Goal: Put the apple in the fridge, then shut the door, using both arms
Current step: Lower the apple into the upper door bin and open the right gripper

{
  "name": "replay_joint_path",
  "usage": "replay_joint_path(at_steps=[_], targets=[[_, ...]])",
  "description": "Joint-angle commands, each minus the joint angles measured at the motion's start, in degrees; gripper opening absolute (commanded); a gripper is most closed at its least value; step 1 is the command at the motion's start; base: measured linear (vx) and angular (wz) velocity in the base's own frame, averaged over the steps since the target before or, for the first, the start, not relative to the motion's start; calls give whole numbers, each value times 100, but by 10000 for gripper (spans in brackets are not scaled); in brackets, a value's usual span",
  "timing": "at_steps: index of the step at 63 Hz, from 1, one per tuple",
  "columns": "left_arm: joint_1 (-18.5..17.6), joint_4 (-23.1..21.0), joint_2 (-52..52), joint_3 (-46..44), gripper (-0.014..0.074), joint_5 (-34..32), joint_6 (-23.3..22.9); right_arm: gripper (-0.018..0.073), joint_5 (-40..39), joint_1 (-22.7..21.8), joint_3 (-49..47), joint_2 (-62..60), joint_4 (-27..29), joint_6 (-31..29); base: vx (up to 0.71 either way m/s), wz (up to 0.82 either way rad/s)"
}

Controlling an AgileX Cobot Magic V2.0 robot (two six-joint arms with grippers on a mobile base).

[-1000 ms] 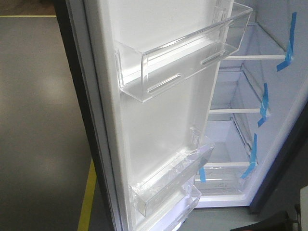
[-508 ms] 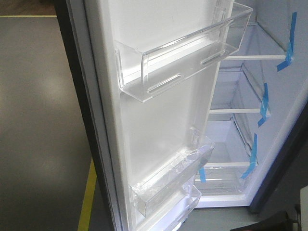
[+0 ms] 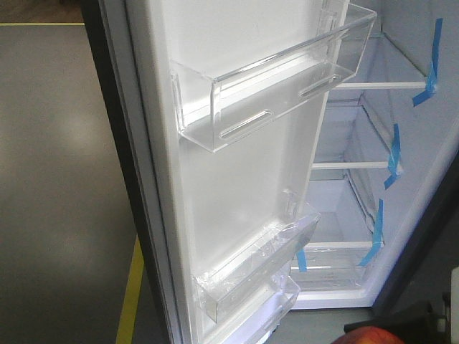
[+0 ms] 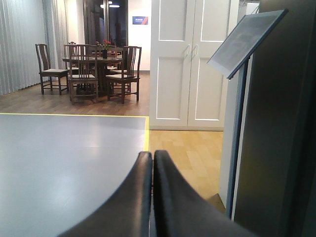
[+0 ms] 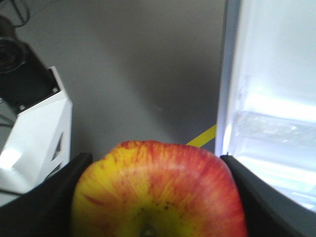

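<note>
Two grippers, one apple: the right gripper [image 5: 155, 165] clamps the red-and-yellow apple [image 5: 158, 197] between its fingers, just outside the fridge [image 3: 358, 186] and low in front of its open compartment. The door [image 3: 237, 172] stands wide open, its white inner side and clear bins [image 3: 272, 93] showing. The left gripper [image 4: 152, 155] is closed, fingers pressed together, holding nothing.

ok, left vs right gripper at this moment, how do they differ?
Left gripper: fingers pressed together, empty; right gripper: fingers apart, clamped on the apple. Left gripper faces out toward a dining table; right gripper faces mostly the grey floor, with the white inner side of the open fridge door at the right edge of its view. Both have black fingers.
</note>
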Motion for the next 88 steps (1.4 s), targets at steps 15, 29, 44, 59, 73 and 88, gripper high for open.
replay_joint_path(at_steps=[15,29,44,59,73,88], targets=[[1,-24,-84,123,-6,-431,-17,307,-1160,0,-1594,455,-1919,1921,0,0],[1,-24,-84,123,-6,-431,-17,307,-535,0,-3278,1679,-3583,3095,0,0],[1,-24,-84,123,-6,-431,-17,307,-190,0,-5087,2979,-3643,2944,0,0],[1,-24,-84,123,-6,-431,-17,307,-162,-201,-6578,3940,-3757,3011,0,0],[1,-24,-84,123,-6,-431,-17,307,-202,-667,-7345,4595,-3224,2801,0,0],[1,-24,-84,123,-6,-431,-17,307,-721,-678,-7472,5042,-2577,2210,0,0]])
